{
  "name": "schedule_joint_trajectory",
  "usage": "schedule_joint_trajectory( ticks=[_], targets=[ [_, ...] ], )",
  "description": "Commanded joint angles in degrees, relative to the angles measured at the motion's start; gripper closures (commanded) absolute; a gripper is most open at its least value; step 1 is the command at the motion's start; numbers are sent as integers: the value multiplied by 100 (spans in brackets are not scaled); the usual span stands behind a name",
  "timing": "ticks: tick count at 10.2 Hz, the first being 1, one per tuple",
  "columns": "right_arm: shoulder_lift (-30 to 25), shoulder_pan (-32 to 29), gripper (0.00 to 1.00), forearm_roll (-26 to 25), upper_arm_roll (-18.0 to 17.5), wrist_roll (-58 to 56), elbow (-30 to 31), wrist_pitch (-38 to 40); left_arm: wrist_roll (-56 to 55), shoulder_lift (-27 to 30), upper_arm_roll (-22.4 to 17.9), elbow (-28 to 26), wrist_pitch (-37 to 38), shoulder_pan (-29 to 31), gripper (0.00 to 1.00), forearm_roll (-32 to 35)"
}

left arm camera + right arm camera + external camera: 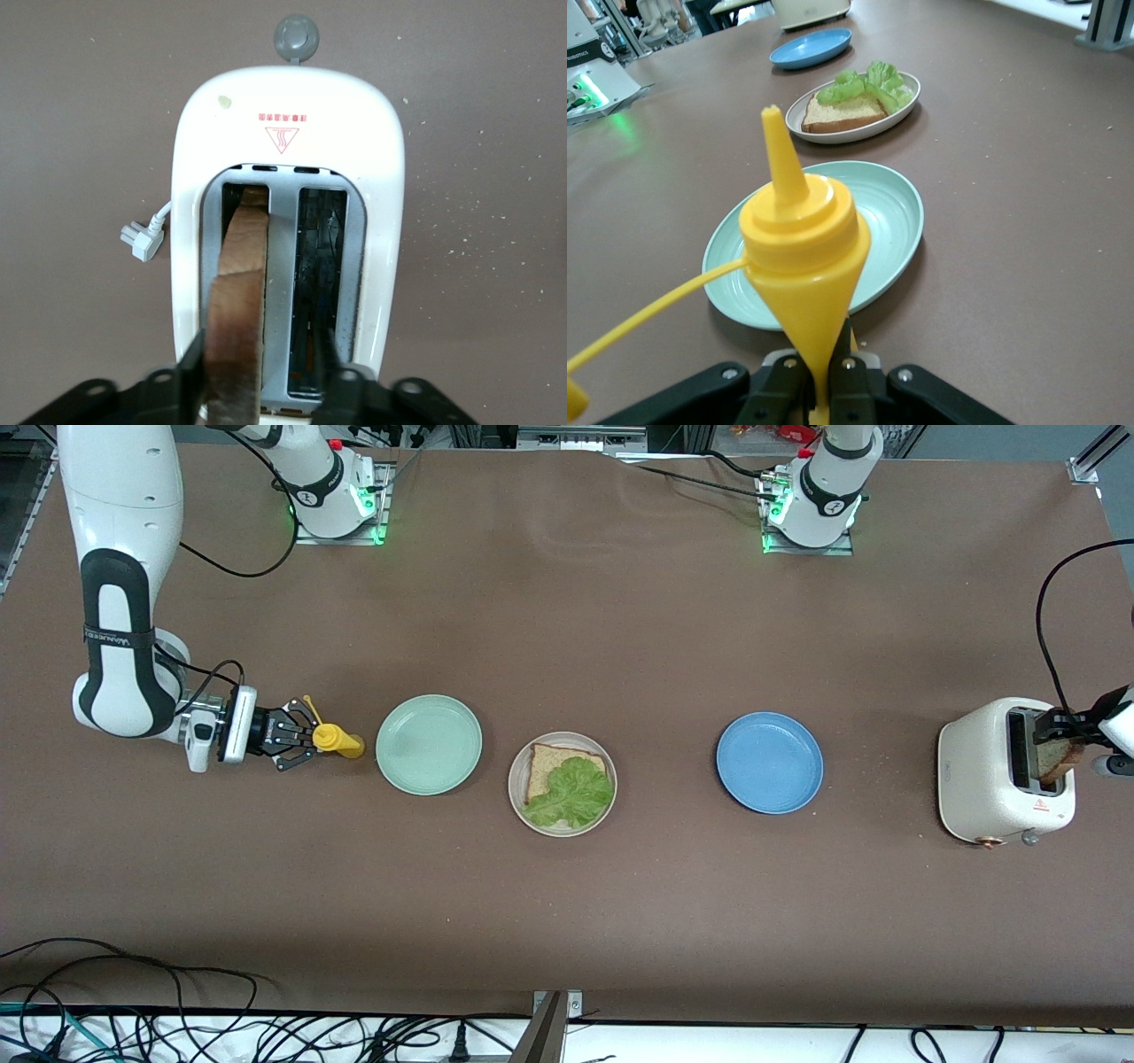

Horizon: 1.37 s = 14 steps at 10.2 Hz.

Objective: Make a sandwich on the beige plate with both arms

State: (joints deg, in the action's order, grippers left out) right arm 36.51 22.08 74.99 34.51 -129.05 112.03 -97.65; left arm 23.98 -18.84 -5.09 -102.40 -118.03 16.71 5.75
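The beige plate [604, 808] holds one bread slice [547, 766] with a green lettuce leaf [571, 795] on it; both also show in the right wrist view [837, 113]. A second bread slice [239, 283] stands in one slot of the white toaster [983, 779]. My left gripper [257, 359] is open astride that slice, one finger beside it and the other over the empty slot. My right gripper [818, 376] is shut on a yellow sauce bottle [802, 248] whose nozzle points up.
A blue plate [769, 762] lies between the beige plate and the toaster. The toaster's white plug [140, 239] lies beside it. The bottle's open cap hangs on a yellow strap [656, 310]. Crumbs lie around the toaster.
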Motion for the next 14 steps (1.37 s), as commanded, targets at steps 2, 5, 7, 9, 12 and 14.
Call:
schedule_joint_trajectory(
  ticks=[2,5,7,9,12,14],
  targets=[
    [-152,103,100,-1386,65,1755,-1153,62,89,-14,61,-34,-141,113,100,180],
    [-162,673,100,-2555,126,3188,-1910,45,519,-23,61,19,-123,113,100,172],
    [-162,1112,100,-3487,118,4303,-2534,54,537,-14,61,62,-97,113,100,172],
    [-162,1683,100,-4384,118,5332,-2966,62,983,3,61,316,-27,113,100,172],
    [-153,2395,100,-5579,118,6328,-3265,54,1029,-5,79,948,683,96,100,145],
    [-92,2878,100,-6423,83,6820,-3424,45,1038,-5,114,1545,1314,8,100,119]
  ],
)
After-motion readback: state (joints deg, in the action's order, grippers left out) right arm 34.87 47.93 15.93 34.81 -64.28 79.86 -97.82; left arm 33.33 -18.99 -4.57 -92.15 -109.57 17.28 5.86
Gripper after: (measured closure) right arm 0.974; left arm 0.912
